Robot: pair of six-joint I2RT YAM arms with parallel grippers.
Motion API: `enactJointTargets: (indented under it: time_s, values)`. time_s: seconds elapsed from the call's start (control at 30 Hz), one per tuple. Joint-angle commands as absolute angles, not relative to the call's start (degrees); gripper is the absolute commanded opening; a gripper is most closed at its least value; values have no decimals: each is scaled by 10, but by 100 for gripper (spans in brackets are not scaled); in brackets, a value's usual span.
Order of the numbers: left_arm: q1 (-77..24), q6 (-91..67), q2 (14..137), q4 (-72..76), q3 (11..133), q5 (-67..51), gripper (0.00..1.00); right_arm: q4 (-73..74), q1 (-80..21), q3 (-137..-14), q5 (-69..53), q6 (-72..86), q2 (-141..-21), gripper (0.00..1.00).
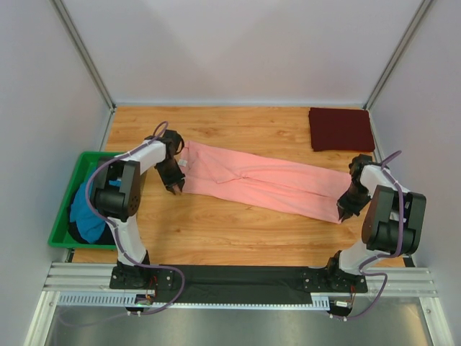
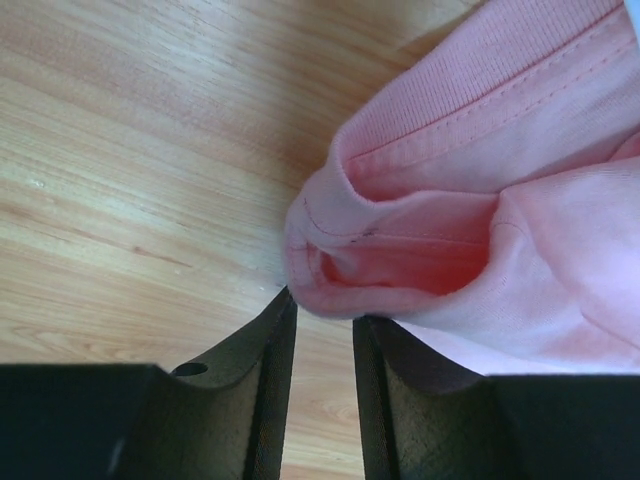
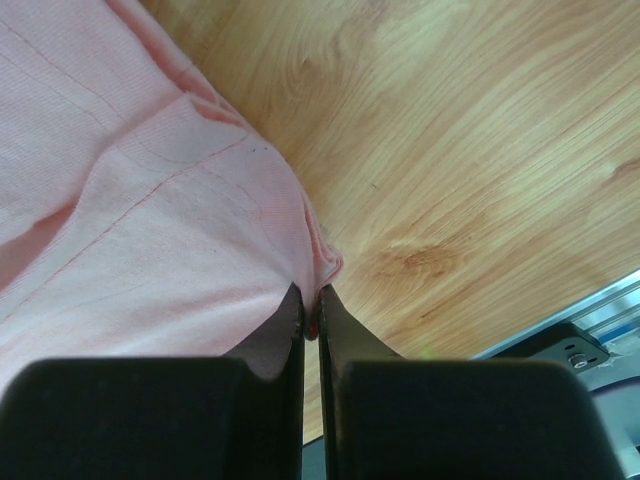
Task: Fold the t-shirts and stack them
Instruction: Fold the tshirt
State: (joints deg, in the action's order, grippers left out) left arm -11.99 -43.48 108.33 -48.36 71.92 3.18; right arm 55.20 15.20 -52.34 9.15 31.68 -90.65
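Pink t-shirt [image 1: 263,182] stretches between green bin [image 1: 67,196] and maroon t-shirt [image 1: 341,129].

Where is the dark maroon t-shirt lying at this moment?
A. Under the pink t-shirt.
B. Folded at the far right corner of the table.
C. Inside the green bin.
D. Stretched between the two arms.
B: in the top view the dark maroon t-shirt lies folded at the far right corner of the table, apart from the pink t-shirt.

A salmon-pink t-shirt [image 1: 266,184], a maroon t-shirt [image 1: 341,129], a teal-blue t-shirt [image 1: 83,218] (green bin [image 1: 63,203]).
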Motion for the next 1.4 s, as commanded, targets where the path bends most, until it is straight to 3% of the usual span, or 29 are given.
enactJointTargets:
  time_s: [0.0,0.13,0.37,0.47,0.57,0.7,0.9,1.1,1.37]
  values:
    - [-116,-409,1107,-523,725,91,36,560,157,-526,123,320,-890,0]
    - [-116,-402,1086,-530,731,75,36,562,157,-531,124,322,-883,1]
    - [-116,-370,999,-583,795,4,42,597,128,-595,61,303,-821,25]
    - [-117,-375,933,-541,769,-44,45,561,68,-634,-13,291,-800,29]
    - [-116,-377,876,-492,730,-77,50,508,-50,-685,-4,284,-815,31]
    - [-113,-358,856,-472,687,-111,51,469,-207,-792,24,271,-904,32]
    - [-58,-362,865,-461,627,-189,50,476,-349,-1000,54,186,-1093,33]
    - [-40,-368,860,-449,597,-201,49,461,-401,-1127,29,175,-1229,32]
    - [-33,-359,866,-473,577,-187,49,449,-447,-1183,-31,161,-1308,32]
